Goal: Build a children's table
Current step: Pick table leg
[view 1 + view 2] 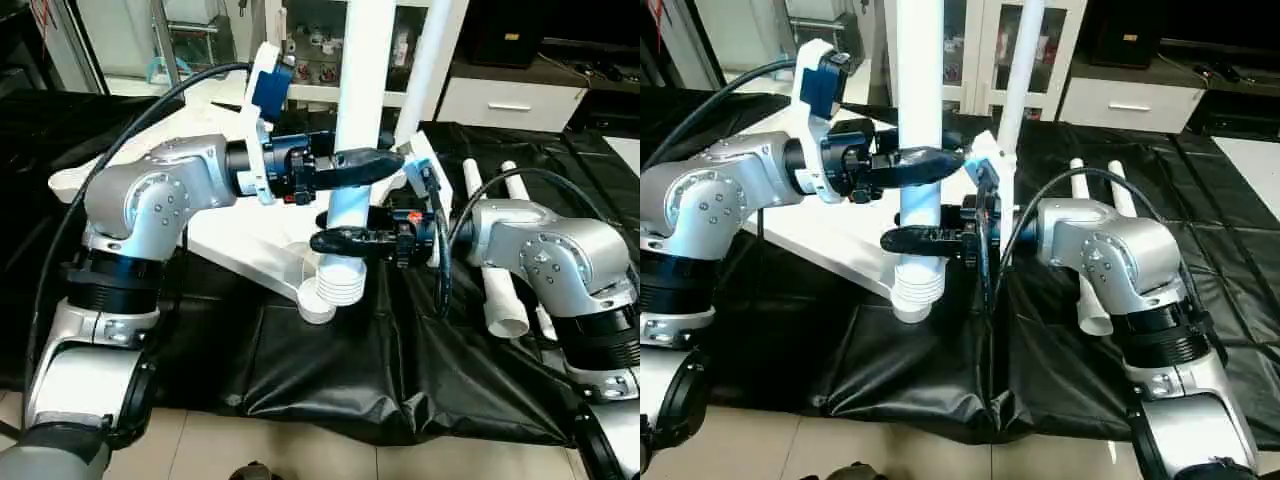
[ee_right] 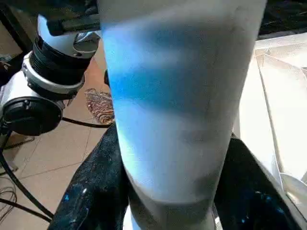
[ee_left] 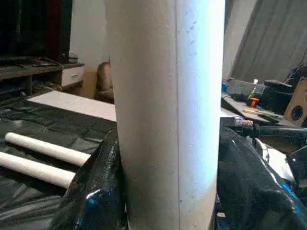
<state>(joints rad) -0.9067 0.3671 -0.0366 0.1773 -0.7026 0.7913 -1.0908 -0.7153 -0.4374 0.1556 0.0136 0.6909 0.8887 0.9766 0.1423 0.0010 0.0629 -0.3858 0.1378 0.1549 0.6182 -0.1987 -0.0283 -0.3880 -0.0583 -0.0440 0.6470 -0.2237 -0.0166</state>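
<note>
At frame centre the white tabletop [image 1: 240,240] lies on the black-covered work table [image 1: 450,370], an upright leg [image 1: 362,90] above its near corner socket [image 1: 318,300], clamped by left gripper [image 1: 362,165] above right gripper [image 1: 345,240].

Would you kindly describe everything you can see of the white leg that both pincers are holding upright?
The leg is a long, smooth white tube, plastic by its look, standing upright and running past the picture's top. Its ribbed lower end hangs in the air above a rounded corner socket of the white tabletop. The left pincer is shut on it higher up, the right pincer lower down, just above the ribs, black fingers wrapping both sides.
</note>
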